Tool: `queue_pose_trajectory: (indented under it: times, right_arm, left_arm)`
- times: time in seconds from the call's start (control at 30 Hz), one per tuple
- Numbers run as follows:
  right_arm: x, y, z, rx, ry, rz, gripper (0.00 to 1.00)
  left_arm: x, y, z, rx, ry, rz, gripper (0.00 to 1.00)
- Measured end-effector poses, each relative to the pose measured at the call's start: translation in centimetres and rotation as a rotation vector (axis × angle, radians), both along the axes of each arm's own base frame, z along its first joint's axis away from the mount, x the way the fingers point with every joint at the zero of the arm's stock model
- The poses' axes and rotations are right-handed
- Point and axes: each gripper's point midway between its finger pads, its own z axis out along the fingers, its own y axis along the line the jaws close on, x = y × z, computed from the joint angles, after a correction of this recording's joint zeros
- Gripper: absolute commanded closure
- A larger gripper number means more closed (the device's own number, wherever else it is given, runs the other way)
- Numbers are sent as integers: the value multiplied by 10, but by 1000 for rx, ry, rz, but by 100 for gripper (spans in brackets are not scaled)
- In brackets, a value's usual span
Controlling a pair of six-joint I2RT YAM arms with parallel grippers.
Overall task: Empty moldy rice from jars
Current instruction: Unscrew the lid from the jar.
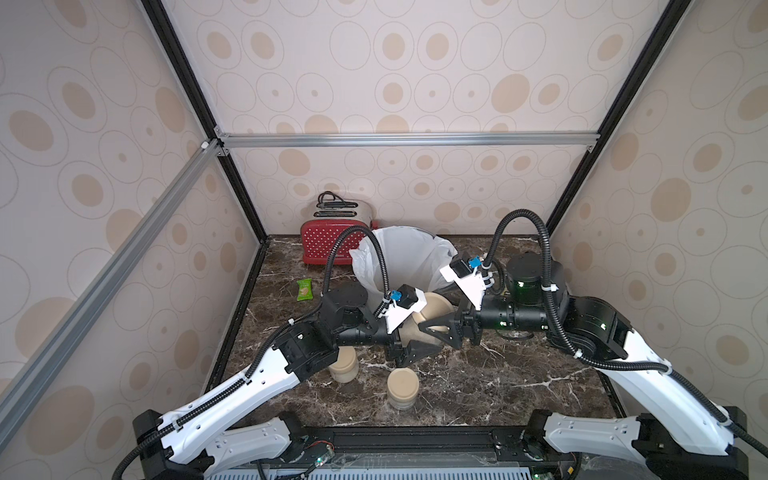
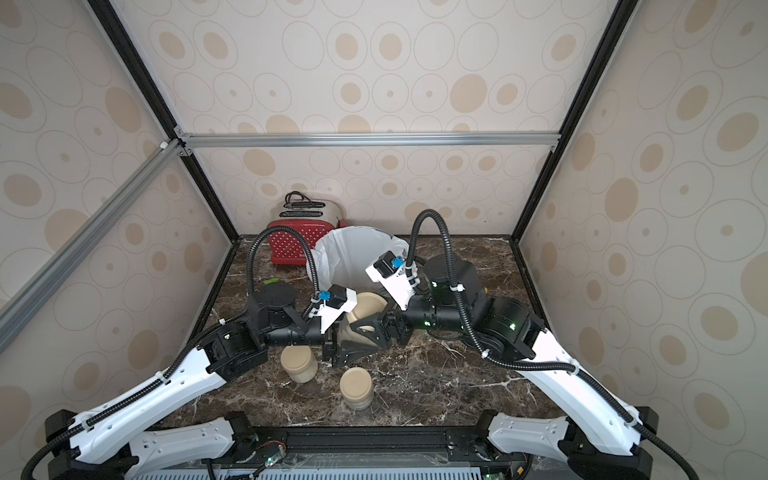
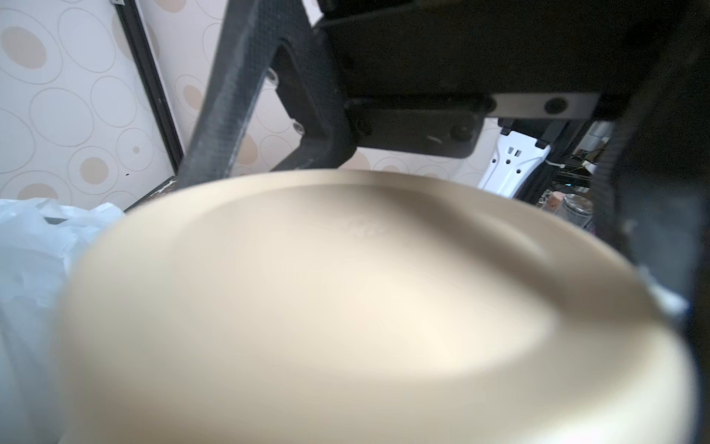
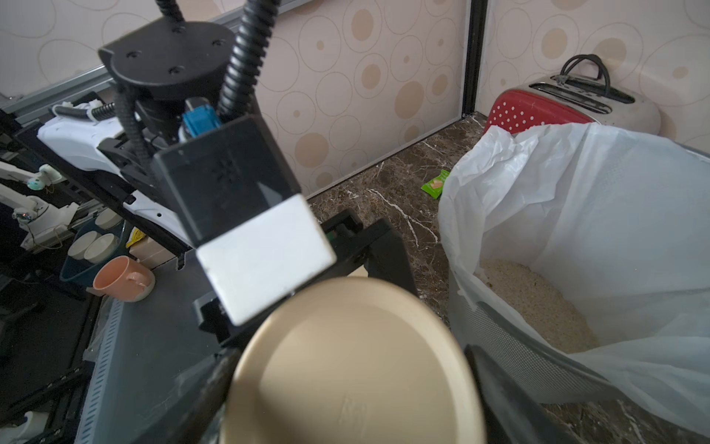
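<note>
- Reaching in from both sides, the two arms meet just in front of the bin (image 1: 409,257), forearms near level.
- Left gripper (image 1: 415,336) is clamped on the body of a tilted jar (image 1: 413,328), raised beside the bin.
- Right gripper (image 4: 345,365) straddles that jar's beige lid (image 4: 353,369). Jaws are set wide; cannot tell whether they press it.
- Moldy rice (image 4: 538,303) lies heaped in the bin's white liner.
- Second jar (image 1: 343,365) stands on the worktop (image 1: 478,382) under the left forearm, third jar (image 1: 402,388) near it, both lidded.
- Red toaster (image 1: 332,245) and green packet (image 1: 304,289) sit back left.

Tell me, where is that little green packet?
In a top view, the green packet lies on the marble table, in front of the red toaster and left of the white-lined bin.
</note>
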Motion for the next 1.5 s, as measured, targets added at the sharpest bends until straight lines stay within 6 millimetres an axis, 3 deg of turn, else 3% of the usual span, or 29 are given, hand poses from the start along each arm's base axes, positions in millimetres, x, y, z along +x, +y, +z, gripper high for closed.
queue_pose_trajectory:
  times: [0.23,0.7,1.5]
  right_arm:
    - [-16,-2,16,9,-73,114,44]
    - [-26,-4,46,55,-176,222,46]
    - [-19,0,59,64,-115,356,50]
  left_arm:
    - [-14,-4,14,-58,-7,-85,66]
    - [-21,-9,44,-173,-24,-137,66]
    - [-20,-11,49,-197,-10,-145,66]
